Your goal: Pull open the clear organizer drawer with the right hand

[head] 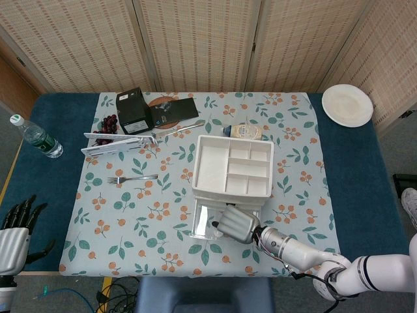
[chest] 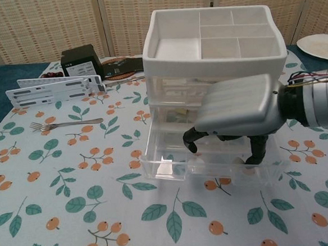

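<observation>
The organizer (head: 233, 168) (chest: 215, 43) has a white compartment tray on top and clear drawers beneath. Its bottom clear drawer (head: 203, 225) (chest: 170, 166) stands pulled out toward me. My right hand (head: 238, 224) (chest: 236, 109) hangs over that drawer, palm down. Its dark fingers (chest: 257, 149) curl down inside, just behind the front wall. Whether small items lie in the drawer is hard to tell under the hand. My left hand (head: 16, 238) sits off the table's near-left corner, fingers apart and holding nothing.
A fork (head: 132, 177) (chest: 65, 124) lies left of the organizer. Behind it are a white slotted rack (head: 117, 142) (chest: 52, 88) and a black box (head: 133, 111) (chest: 81, 61). A jar (head: 244, 131) lies behind the organizer, a plate (head: 347, 104) far right, a bottle (head: 36, 137) far left.
</observation>
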You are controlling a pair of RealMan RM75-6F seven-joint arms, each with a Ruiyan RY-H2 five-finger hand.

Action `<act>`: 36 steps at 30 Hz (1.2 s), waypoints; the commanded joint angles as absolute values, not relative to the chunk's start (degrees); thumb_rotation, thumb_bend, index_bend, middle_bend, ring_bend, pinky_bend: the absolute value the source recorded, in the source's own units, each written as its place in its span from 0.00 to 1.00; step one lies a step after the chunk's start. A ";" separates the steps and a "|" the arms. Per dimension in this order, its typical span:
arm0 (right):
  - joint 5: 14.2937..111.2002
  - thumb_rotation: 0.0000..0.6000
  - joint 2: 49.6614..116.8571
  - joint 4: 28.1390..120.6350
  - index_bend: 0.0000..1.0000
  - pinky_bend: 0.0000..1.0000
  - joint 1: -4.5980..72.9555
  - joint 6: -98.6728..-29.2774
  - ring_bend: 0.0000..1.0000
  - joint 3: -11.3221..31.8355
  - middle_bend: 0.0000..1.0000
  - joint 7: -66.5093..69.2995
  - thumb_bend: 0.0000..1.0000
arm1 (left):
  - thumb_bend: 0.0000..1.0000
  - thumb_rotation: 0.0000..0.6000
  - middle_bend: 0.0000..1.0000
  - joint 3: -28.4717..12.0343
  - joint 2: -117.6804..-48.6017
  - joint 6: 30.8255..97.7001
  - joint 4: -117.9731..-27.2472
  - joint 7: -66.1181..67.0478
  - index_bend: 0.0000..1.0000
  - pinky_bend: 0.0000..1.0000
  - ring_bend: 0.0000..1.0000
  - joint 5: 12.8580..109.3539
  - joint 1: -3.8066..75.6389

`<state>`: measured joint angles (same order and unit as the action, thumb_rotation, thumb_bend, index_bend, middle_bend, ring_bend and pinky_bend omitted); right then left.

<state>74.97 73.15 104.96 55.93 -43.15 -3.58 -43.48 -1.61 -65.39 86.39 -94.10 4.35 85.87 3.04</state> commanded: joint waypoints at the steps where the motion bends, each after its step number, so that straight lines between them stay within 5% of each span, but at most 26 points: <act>1: 74.83 1.00 73.94 104.46 0.30 1.00 55.78 -43.47 1.00 -3.27 1.00 -43.83 0.05 | 0.25 1.00 0.00 -1.60 -65.37 86.40 -94.09 4.34 0.14 0.07 0.04 85.84 3.01; 23: 73.94 1.00 72.34 105.31 0.30 1.00 57.07 -40.44 1.00 -3.71 1.00 -42.87 0.09 | 0.25 1.00 0.00 -1.58 -65.26 86.37 -94.10 4.18 0.14 0.07 0.04 85.83 3.01; 36: 74.46 1.00 73.33 104.92 0.40 1.00 56.02 -42.36 1.00 -3.90 1.00 -43.65 0.13 | 0.25 1.00 0.00 -1.61 -65.07 86.35 -94.26 3.70 0.14 0.07 0.04 86.09 3.14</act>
<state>74.45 73.33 104.94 56.01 -42.37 -3.90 -43.67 -1.61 -65.07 86.36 -94.26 3.69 86.09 3.14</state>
